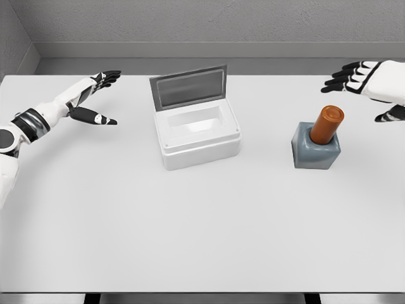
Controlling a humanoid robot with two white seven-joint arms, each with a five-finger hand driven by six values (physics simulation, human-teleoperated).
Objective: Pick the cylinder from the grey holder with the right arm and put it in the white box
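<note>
1. Head view is showing the right hand [366,79] being held open above the far right of the table [202,240], with its fingers spread and nothing being gripped

2. The cylinder [327,124], orange-brown, is being kept upright in the grey holder [315,152], with its lower part sunk in the socket and its upper part standing clear

3. Relative to the right hand, the cylinder is being seen nearer to the robot and toward the left; the two are near but apart, and no contact is being made

4. The step in hand is being judged as the reach, so the hand is best being brought over the exposed top of the cylinder, with the fingers being kept spread until they are lying around its sides

5. The grip is best being taken above the holder's rim, and the lift being made straight up along the cylinder's axis, so that the holder is not being dragged or tipped

6. The white box [197,136] is sitting well to the left of the holder with its lid [188,85] being held open at the back

7. The left hand [95,95] is being held open at the far left of the table, with nothing in it
</note>
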